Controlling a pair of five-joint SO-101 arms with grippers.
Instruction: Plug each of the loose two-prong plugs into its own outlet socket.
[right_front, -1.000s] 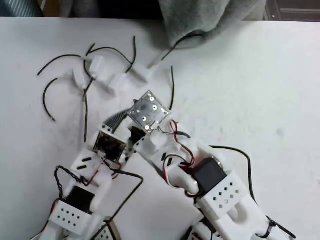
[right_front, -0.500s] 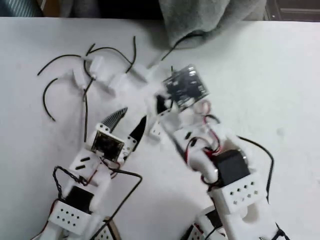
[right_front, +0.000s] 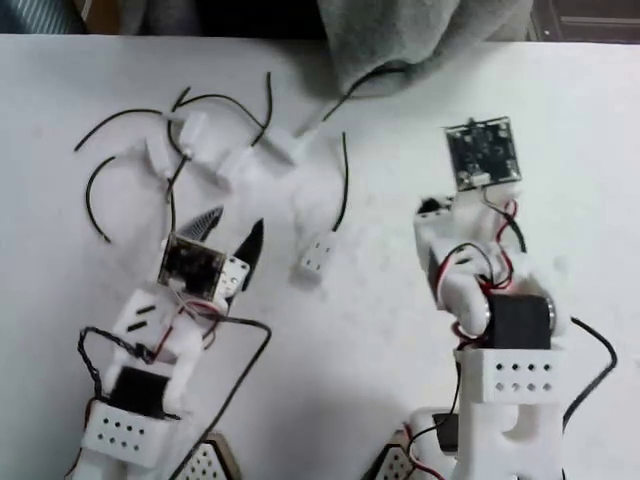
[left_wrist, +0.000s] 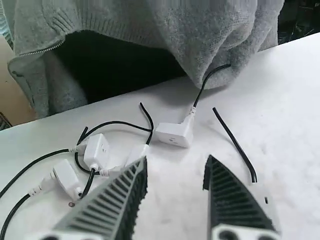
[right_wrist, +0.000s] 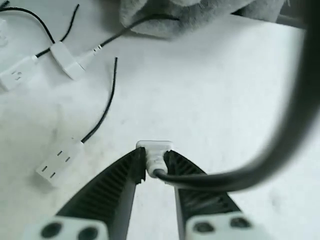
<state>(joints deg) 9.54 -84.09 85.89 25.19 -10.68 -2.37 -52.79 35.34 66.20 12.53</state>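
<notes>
The right tool (right_wrist: 154, 158) grips a white two-prong plug (right_wrist: 154, 146); the free outlet socket (right_front: 317, 253) lies on the desk (right_front: 560, 150) off to its left, nearer the wide-spread, empty left tool (right_front: 237, 223).

The table (right_front: 560, 130) is plain white. At its far edge, the knitted garment (left_wrist: 150, 30) is grey with ribbed trim. The middle outlet socket (right_front: 317, 254) is white on a black cord (right_front: 346, 185). The left gripper (left_wrist: 176, 165) and right gripper (right_wrist: 154, 155) are black and ridged, on white arms. The plug (right_wrist: 155, 146) in the right one is white. Red wires (right_front: 505, 262) loop over the right arm.
</notes>
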